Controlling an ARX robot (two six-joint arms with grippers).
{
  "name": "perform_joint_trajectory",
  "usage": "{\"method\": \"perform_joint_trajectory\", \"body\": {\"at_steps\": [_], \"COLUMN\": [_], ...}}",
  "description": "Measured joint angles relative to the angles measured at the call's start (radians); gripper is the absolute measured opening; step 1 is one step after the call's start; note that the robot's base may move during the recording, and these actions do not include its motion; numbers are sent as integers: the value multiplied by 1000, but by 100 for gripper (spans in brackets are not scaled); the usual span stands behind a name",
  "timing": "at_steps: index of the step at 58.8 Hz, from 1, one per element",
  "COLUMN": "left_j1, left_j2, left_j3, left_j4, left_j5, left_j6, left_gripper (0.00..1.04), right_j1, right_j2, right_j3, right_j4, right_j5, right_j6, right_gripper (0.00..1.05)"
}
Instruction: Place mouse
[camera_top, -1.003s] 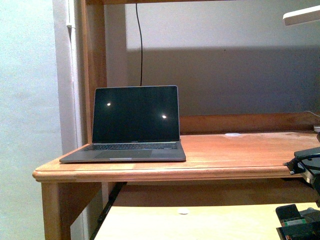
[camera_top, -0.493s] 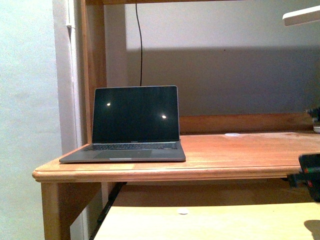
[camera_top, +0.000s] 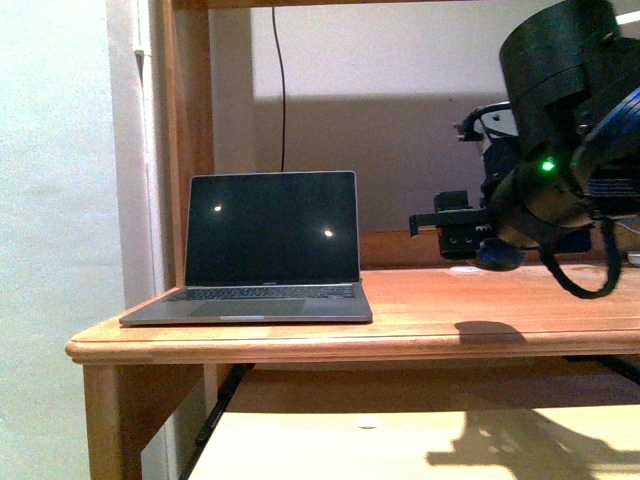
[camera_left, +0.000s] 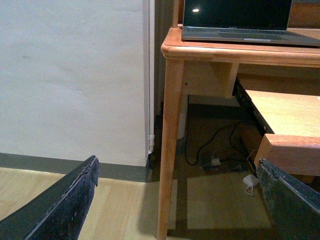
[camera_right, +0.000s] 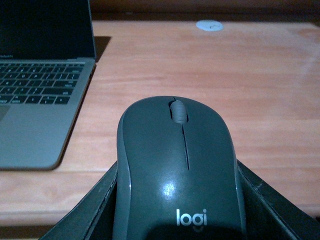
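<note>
**A:** Right arm (camera_top: 560, 130) has come up. A second ago only a dark edge of it showed, low at the right end of the desk (camera_top: 450, 300). It now hangs over the desktop, right of the laptop (camera_top: 265, 250).

**B:** And the mouse?

**A:** The mouse (camera_right: 178, 170) is pinched in the right gripper (camera_right: 178, 164), one finger (camera_right: 90, 210) against each flank. It sits level, dome up, wheel pointing away toward the back wall. In the front view a shadow lies on the wood below the arm, so I judge it is carried clear of the surface, not resting on it.

**B:** Why hold it that way?

**A:** Probably so it goes down flat on its base. The side grip leaves the underside free.

**B:** Why that spot?

**A:** Bare wood lies just beside the laptop's right edge, where a mouse would sit for use. A small white disc (camera_right: 209, 25) lies well back, out of the way.

**B:** Left side?

**A:** The left gripper (camera_left: 176, 165) is spread wide and holds nothing. It hangs low beside the desk leg, likely parked clear of the work.

**B:** Risk?

**A:** If the jaws open before it is lowered, the mouse drops.
</note>
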Motion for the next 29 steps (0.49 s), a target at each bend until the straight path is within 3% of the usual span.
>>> {"method": "perform_joint_trajectory", "body": {"at_steps": [29], "left_j1": [0], "left_j2": [0], "left_j3": [0], "left_j4": [0], "left_j5": [0], "left_j6": [0], "left_gripper": [97], "right_j1": [0], "right_j2": [296], "right_j3": [308], "right_j4": [-87], "right_j5": [75], "right_j6": [-109], "right_gripper": [55]}}
